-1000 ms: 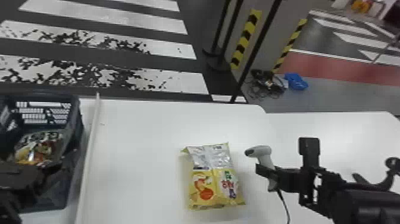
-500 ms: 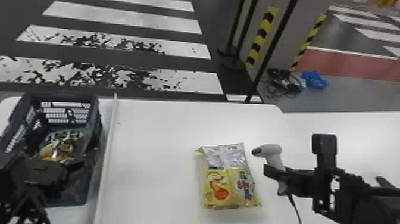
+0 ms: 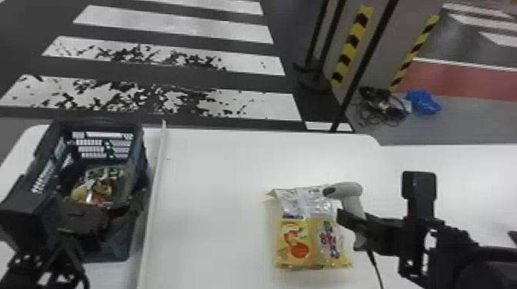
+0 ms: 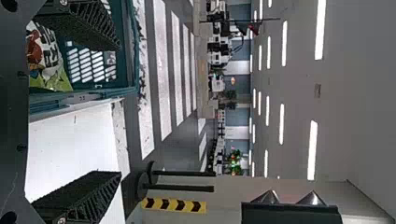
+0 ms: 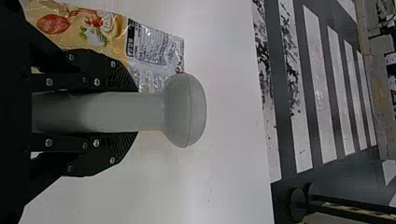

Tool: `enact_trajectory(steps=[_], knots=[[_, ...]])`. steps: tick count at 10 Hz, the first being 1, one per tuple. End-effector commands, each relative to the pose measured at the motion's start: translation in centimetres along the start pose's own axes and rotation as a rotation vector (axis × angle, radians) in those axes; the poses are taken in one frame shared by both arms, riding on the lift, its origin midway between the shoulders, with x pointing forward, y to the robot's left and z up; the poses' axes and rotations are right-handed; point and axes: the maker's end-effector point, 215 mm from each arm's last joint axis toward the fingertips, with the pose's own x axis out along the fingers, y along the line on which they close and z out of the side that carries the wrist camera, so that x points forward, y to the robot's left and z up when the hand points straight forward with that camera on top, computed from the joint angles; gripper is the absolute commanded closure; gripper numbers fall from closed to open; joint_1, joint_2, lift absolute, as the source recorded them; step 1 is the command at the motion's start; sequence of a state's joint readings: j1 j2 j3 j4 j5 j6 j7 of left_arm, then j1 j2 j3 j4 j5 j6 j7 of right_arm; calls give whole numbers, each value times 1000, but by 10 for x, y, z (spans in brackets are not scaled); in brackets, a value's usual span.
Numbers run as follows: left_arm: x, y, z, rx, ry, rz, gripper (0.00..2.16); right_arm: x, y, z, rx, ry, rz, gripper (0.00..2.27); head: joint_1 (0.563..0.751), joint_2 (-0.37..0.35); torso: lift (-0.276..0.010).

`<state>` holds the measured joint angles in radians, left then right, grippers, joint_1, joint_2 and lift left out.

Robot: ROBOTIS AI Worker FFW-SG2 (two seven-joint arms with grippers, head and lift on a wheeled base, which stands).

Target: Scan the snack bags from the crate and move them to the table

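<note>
My left gripper (image 3: 82, 219) is over the near part of the dark crate (image 3: 144, 165), where a snack bag (image 3: 100, 187) lies. In the left wrist view the left gripper (image 4: 119, 112) has its fingers wide apart, with the crate (image 4: 84, 95) and snack bag (image 4: 49, 60) beyond. My right gripper (image 3: 352, 226) holds the grey scanner (image 3: 352, 200) upright at the right edge of a yellow and silver snack bag (image 3: 307, 230) on the table. In the right wrist view the right gripper (image 5: 133, 112) clasps the scanner's handle (image 5: 116, 112), beside the bag (image 5: 152, 46).
A white strip (image 3: 154, 184) runs along the table (image 3: 215, 200) just right of the crate. The scanner's cable (image 3: 375, 265) trails toward the near edge. Dark poles and cables (image 3: 381, 105) are on the floor behind the table.
The head view has shifted, so the crate, bag and table sit farther right in it. The left gripper has stayed still over the crate; the right gripper keeps its hold on the scanner.
</note>
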<state>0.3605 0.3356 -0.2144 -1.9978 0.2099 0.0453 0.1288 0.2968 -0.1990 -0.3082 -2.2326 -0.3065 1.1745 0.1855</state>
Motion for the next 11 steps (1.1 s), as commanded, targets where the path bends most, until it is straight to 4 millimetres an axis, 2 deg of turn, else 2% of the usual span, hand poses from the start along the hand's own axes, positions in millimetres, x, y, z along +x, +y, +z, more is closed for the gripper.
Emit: enact_trajectory(steps=[1,4,7,11], knots=[[-1,0,0,2,0,-1,39,12,14,6,-29,-2,2,2243,695,-197,-95],[-3,3,7,3,-13,5,39,37,20,3,-58,25,-12,2243,695,-159,-95],[-3,3,8,4,-14,5,39,50,20,-1,-67,45,-13,2243,695,-148,-95],[-6,8,4,5,-7,14,39,65,14,6,-87,44,-28,2243,695,-145,-95]])
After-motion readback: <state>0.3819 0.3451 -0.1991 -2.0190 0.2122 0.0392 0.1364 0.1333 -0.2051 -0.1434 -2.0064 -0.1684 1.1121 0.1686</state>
